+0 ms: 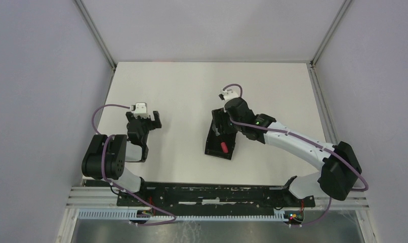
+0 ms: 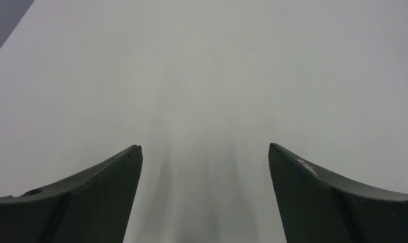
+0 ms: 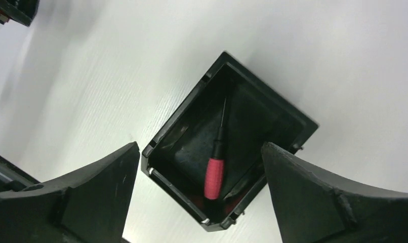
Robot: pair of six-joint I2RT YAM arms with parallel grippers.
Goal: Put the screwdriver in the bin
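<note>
Red handle gives it away from the top view. The screwdriver (image 1: pixel 223 147) lies inside the bin (image 1: pixel 210 148), which sits beneath the right gripper (image 1: pixel 221 126), and the handle peeks out just past its jaws. The left gripper (image 1: pixel 147 121) is well apart from all that, with nothing near its jaws.

Left wrist view: just bare table (image 2: pixel 202 61) ahead of the left gripper (image 2: pixel 204 147), jaws spread wide, nothing between them.

Right wrist view is the useful one. The right gripper (image 3: pixel 200 145) has its jaws spread wide too and holds nothing. The bin (image 3: pixel 181 116) shows in the gap between them, beyond the tips. The screwdriver (image 3: pixel 214 174) rests on its floor, handle toward the jaws, thin shaft pointing away. The jaws don't seem to touch the bin, as far as I can tell.

So I'd call the drop basically done — what's left is backing out cleanly. My take: lift straight up with the jaws apart, no sideways swing until the tips are farther above the walls. That light bin looks like it'd skid or tip if a jaw clipped its rim. No need to re-grab anything.
</note>
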